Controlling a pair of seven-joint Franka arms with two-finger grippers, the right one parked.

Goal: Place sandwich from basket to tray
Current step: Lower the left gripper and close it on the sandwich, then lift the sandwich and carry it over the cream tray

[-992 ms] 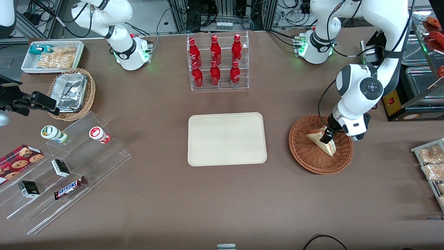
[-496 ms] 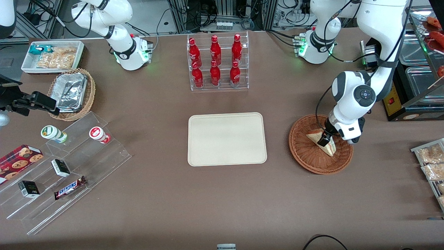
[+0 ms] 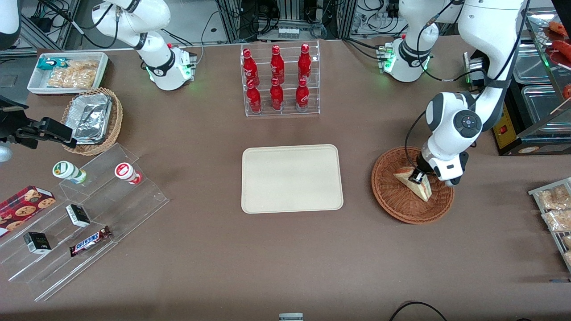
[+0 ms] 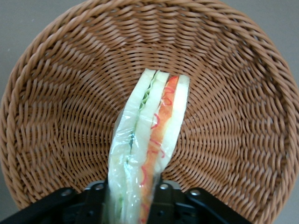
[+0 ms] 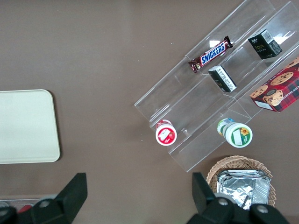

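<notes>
The right wrist view looks straight down on the brown table (image 5: pixel 103 56). A corner part of the cream tray (image 5: pixel 25 126) shows at the edge of the picture, with nothing on it. A clear acrylic stepped stand (image 5: pixel 219 88) carries a Snickers bar (image 5: pixel 210 54), two small dark boxes (image 5: pixel 223 78) (image 5: pixel 265 44), a red cookie box (image 5: pixel 276 91) and two small cups lying down, one with a red lid (image 5: pixel 166 135), one with a green lid (image 5: pixel 238 134). Near the stand sits a tan wicker basket (image 5: pixel 219 170) holding foil trays (image 5: pixel 245 186).
</notes>
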